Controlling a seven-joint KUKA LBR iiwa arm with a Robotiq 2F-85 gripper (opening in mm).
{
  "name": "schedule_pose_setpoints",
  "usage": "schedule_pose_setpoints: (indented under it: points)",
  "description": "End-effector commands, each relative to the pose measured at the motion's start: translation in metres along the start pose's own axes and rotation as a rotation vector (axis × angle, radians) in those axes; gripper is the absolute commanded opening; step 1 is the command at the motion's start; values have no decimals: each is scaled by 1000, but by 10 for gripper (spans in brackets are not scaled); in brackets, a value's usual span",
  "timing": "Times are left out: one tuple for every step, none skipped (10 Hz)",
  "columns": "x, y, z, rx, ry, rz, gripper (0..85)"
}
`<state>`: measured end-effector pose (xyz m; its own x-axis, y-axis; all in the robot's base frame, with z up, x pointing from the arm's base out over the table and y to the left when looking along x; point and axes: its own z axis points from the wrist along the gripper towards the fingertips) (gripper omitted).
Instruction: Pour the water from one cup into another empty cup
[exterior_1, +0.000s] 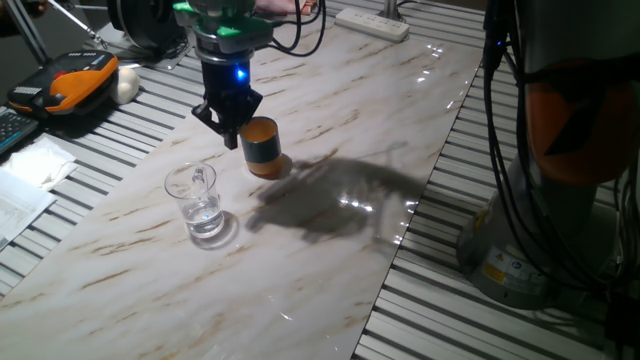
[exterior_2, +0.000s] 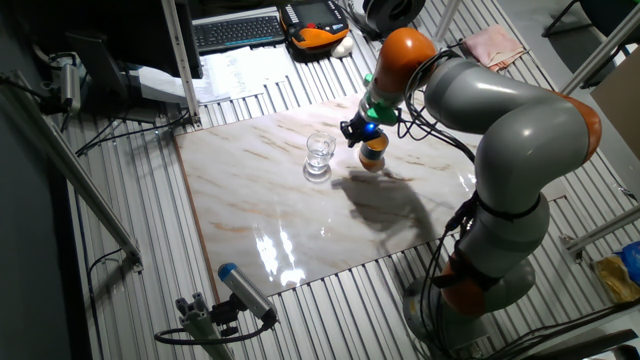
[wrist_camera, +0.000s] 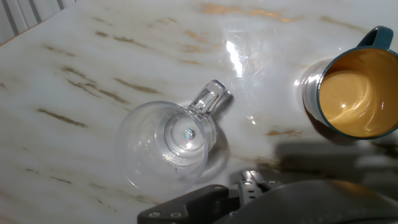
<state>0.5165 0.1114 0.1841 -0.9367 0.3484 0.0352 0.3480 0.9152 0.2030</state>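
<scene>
Hand view is the one to go by here: the glass cup (wrist_camera: 168, 140) sits upright on the marble table (wrist_camera: 74, 74), near the middle of the picture and a little left, so the camera looks almost straight down into it. Its small handle (wrist_camera: 208, 99) sticks out up and to the right, toward the blue-grey cup (wrist_camera: 357, 93) at the right edge. The two cups are near each other but clearly apart.

From one fixed view, the gripper (exterior_1: 229, 128) hangs above the table, closer to the blue-grey cup (exterior_1: 262, 146), with the glass cup (exterior_1: 200, 205) down and to the left of it. So I'd guess the arm has to shift toward the glass and drop before any grab. The fingers look shut and hold nothing, though the angle isn't great.

The water (exterior_1: 204, 219) is just a shallow clear layer at the bottom of the glass. The glass's long axis is straight up, handle being the only thing that gives it a direction. The blue-grey cup stands upright too, mouth open to the top, and looks dry inside.
</scene>
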Motion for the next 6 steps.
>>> schedule_pose_setpoints:
  points:
    - [1,1,3,0,-4,0,0]
    - [2,2,6,0,-8,4,0]
    - [4,3,8,0,-9,7,0]
    - [5,3,9,0,-9,8,0]
    - [5,4,10,-2,-9,10,0]
    - [5,4,10,-5,-6,12,0]
